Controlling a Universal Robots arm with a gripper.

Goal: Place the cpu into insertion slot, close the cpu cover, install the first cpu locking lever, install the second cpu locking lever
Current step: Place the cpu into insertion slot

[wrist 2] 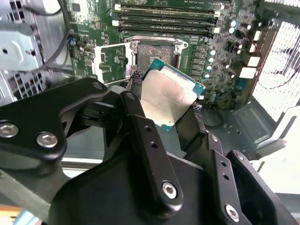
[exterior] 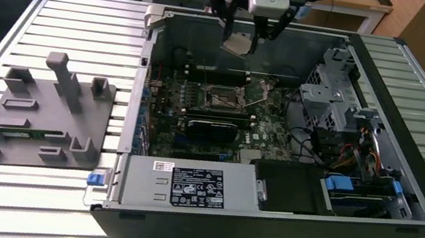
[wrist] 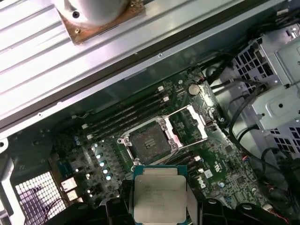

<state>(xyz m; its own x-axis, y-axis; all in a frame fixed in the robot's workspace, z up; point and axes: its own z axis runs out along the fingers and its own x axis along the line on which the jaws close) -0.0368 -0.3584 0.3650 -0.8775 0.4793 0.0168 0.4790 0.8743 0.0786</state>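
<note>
Cpu point(wrist 2: 168, 101) is thin, light, stiff & easy to hurt; gripper point(wrist 2: 166, 93) pinches it by 2 edges, slot point(wrist: 149, 140) open below.

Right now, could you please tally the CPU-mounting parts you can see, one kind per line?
cpu, held in the gripper: 1
insertion slot, uncovered: 1
cpu cover, swung open: 1
Total: 3
</note>
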